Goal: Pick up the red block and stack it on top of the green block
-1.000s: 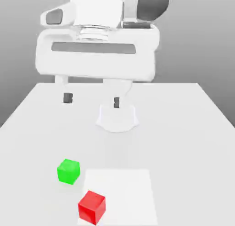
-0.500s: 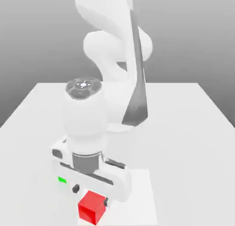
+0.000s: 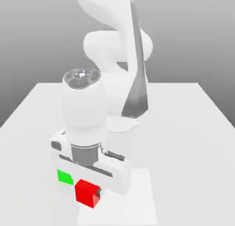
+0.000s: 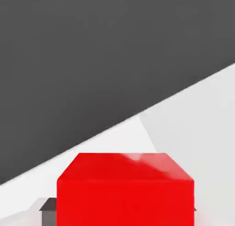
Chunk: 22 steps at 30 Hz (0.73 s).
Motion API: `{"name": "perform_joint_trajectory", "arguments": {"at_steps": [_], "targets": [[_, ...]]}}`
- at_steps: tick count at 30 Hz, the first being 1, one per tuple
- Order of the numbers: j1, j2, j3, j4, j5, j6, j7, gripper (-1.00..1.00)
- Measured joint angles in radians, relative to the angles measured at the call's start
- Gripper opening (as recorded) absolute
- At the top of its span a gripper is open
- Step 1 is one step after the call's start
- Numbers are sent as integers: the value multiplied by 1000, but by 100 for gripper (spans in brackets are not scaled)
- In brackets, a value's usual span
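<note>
The white arm (image 3: 114, 59) rises from its base at the far middle of the surface (image 3: 193, 142), bends forward over itself and drops its wrist straight down toward the near edge, so that the round wrist cap faces up and the broad white hand body hangs low across the front. The gripper (image 3: 88, 191) points downward, with the jaws pinching the red block (image 3: 87, 193) from two sides; in the hand view the red block (image 4: 125, 190) sits tight between dark finger pads (image 4: 47, 209) that show at its lower corners. In the exterior view the block hangs directly under the hand body, its top face partly showing below it; whether its underside touches the surface cannot be told. The green block (image 3: 64, 177) lies just beside the red one, toward the exterior view's left and slightly farther back, partly covered by the hand body so that a small green patch shows. A paler square patch (image 3: 137, 197) marks the surface under and to the exterior view's right of the hand. The red block is close to the near edge of the surface. Wide bare surface opens on the exterior view's right, and a narrower strip on the left.
</note>
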Motion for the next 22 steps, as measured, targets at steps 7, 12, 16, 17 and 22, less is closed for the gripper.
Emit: {"name": "perform_joint_trajectory", "arguments": {"at_steps": [7, 12, 16, 17, 22], "targets": [[-112, -194, -45, -181, 5, -11, 349, -100], [-204, -287, -48, -293, -51, 6, 607, -100], [-212, -178, -52, -299, -54, 121, 632, -100], [-211, -144, -51, -298, -48, 154, 628, -100], [-213, -81, -43, -296, -29, 215, 615, 100]]}}
